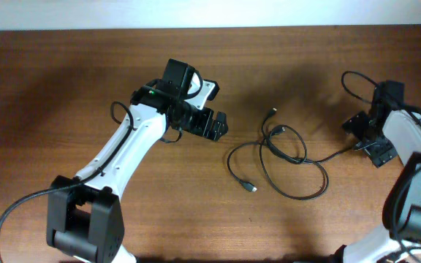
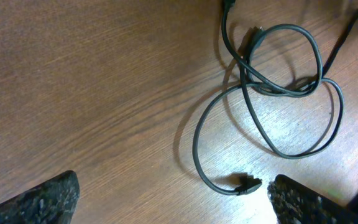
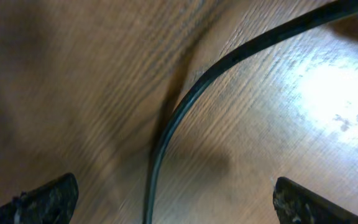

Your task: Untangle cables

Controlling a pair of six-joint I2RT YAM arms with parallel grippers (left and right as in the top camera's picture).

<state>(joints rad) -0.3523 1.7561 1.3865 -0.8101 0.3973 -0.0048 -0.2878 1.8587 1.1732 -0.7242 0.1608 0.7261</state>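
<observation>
Left gripper (image 1: 223, 124): I see it spread wide and holding nothing, just left of the tangle.
Right gripper (image 1: 365, 140): wide too; one strand runs between its fingers along the table (image 1: 64, 88), ungripped.
Cables (image 1: 298, 160): looped over each other mid-table, between both arms.
Plug (image 1: 249, 188): near-left of the loops.

No text, label, brand, number or sign can be read in any view.
</observation>
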